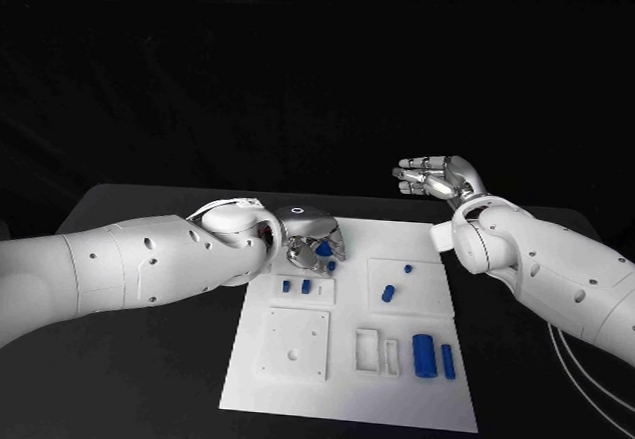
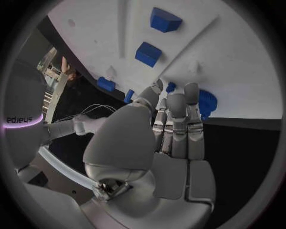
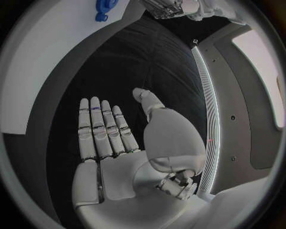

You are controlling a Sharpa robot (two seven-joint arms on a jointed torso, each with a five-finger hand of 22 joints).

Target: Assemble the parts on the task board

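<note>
Where left hand (image 1: 313, 245) hovers, blue part (image 1: 323, 251) underneath.

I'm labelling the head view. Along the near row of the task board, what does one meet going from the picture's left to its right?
Square white plate with holes → small white slotted block → narrow white block → thick blue cylinder → thin blue peg, all lying on the task board.
</note>
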